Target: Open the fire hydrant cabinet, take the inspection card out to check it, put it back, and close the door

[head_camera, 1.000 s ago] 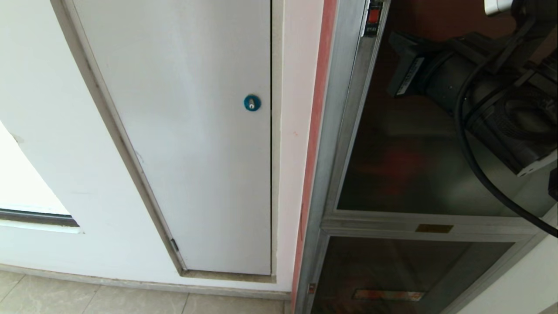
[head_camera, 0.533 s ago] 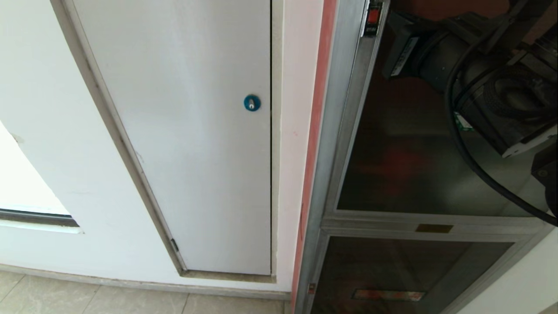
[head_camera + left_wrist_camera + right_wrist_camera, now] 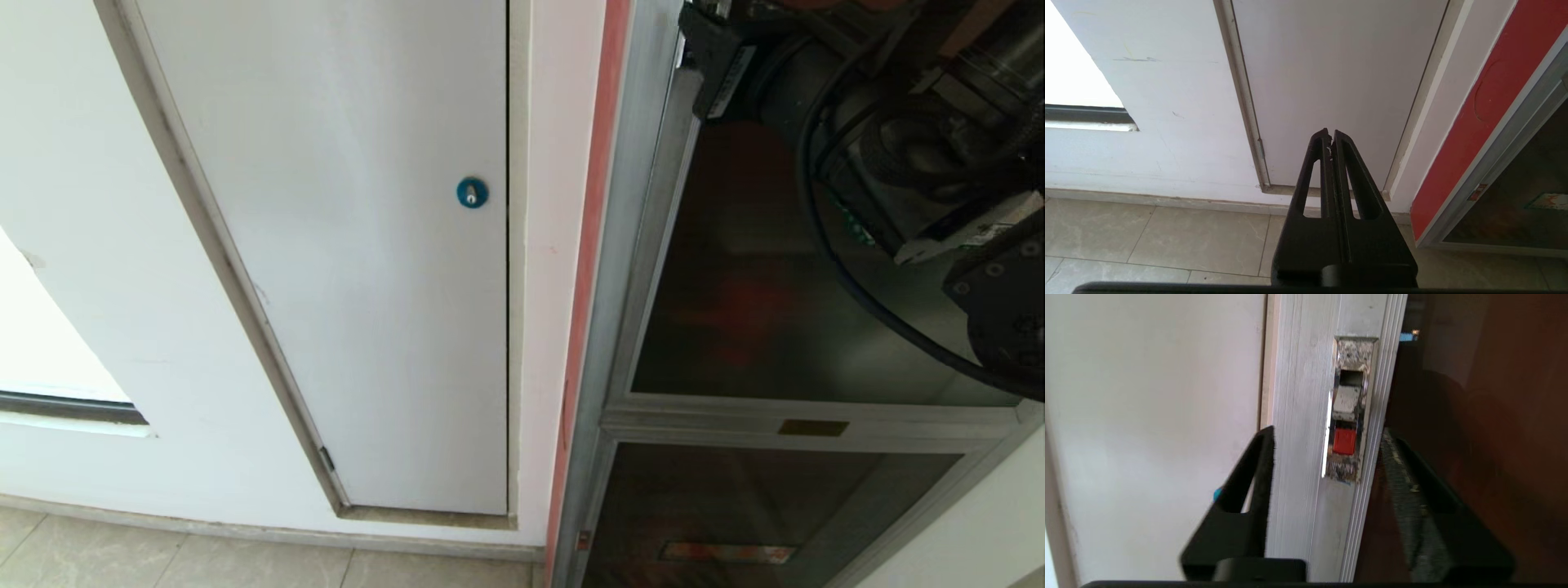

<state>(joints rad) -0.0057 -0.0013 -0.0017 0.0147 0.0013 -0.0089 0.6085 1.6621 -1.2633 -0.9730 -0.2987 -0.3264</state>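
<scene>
Right arm (image 3: 882, 155) raised at upper right of head view, wrist reaching forward. Right tool (image 3: 1327, 435): fingers (image 3: 1257, 477) spread apart, nothing held. Left tool (image 3: 1330, 136): fingers pressed together, empty, pointing forward and down, low.

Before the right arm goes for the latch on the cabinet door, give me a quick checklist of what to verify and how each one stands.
1. Door shut in its frame: ok, it lies flush in the head view.
2. Latch in sight: ok, its red tab shows in the right wrist view.
3. Right gripper open: ok, its fingers stand apart.
4. Right gripper lined up: ok, the latch sits between the fingers, not yet touched.
5. Left gripper out of the way: ok, shut, low near the white panel.
6. Inspection card inside: cannot tell, the glass is too dark.
</scene>
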